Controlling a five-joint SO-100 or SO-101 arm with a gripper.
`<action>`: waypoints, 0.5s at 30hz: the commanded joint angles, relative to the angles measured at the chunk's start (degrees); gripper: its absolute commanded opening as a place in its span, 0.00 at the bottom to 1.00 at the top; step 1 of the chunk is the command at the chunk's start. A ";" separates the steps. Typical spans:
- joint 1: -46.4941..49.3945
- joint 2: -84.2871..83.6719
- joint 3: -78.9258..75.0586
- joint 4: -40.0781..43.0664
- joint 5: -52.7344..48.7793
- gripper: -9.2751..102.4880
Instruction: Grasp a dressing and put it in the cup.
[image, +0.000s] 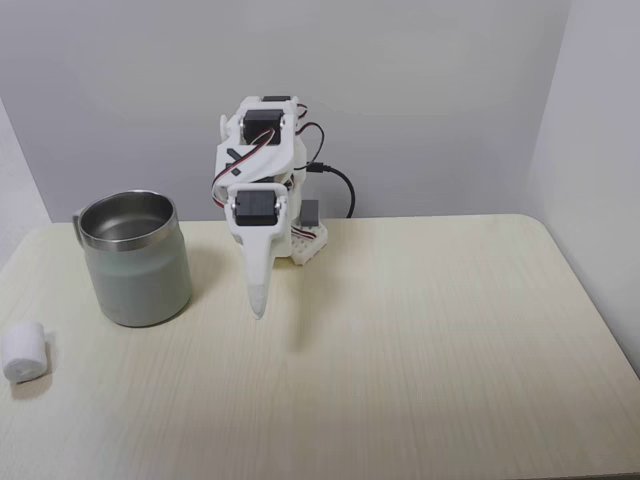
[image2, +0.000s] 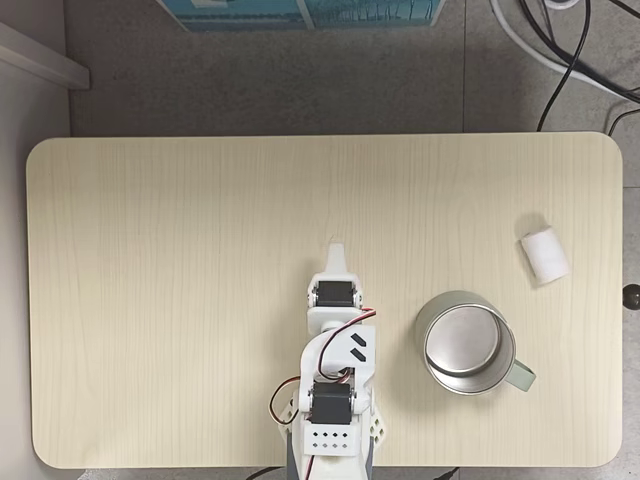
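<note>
The dressing (image: 24, 351) lay on its side at the left edge of the worktop (image: 420, 340) in the front fixed view, just nearer than the cup (image: 135, 258) and apart from it. You had nothing gripped: the claw (image: 259, 300) hung clenched, tips pointing down, right of the cup and well apart from the roll. I judged the reach hadn't begun; your next move called for swinging past the cup and releasing the claw.

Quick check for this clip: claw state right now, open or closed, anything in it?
Claw: fingers together, closed, holding nothing. The small white cylindrical gauze roll lies on the table, apart from it.
</note>
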 joint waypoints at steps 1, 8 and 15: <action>-0.97 -0.26 5.19 0.62 -1.32 0.08; -0.35 1.05 21.36 10.02 -1.14 0.09; 2.72 13.36 37.71 14.06 1.05 0.11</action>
